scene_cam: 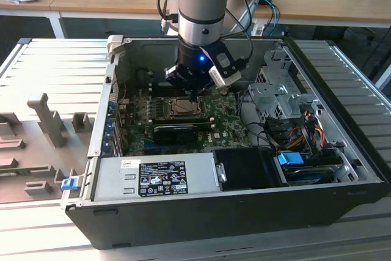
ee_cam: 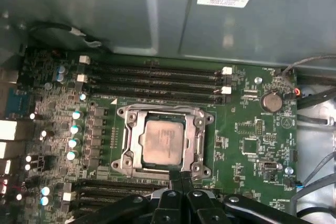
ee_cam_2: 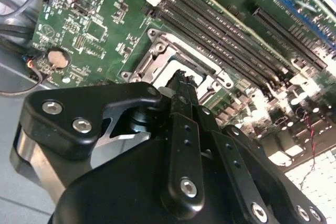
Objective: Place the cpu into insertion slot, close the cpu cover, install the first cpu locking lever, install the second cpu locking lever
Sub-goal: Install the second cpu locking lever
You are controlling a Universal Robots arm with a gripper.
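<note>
In the first wrist view the cpu [ee_cam: 163,141] lies flat at frame centre inside the insertion slot [ee_cam: 132,145], with the cpu cover [ee_cam: 198,129] framing it. The gripper [ee_cam: 181,179] sits at lower centre, just below the socket's near edge, jaws pressed together and holding nothing. In the exterior view it hangs directly above the socket, centre frame.

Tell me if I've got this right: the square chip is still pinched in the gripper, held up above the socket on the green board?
Not quite. The cpu already lies in the insertion slot, framed by the cpu cover, as the first wrist view shows. The gripper carries nothing; its fingers are shut at the socket's edge.
</note>
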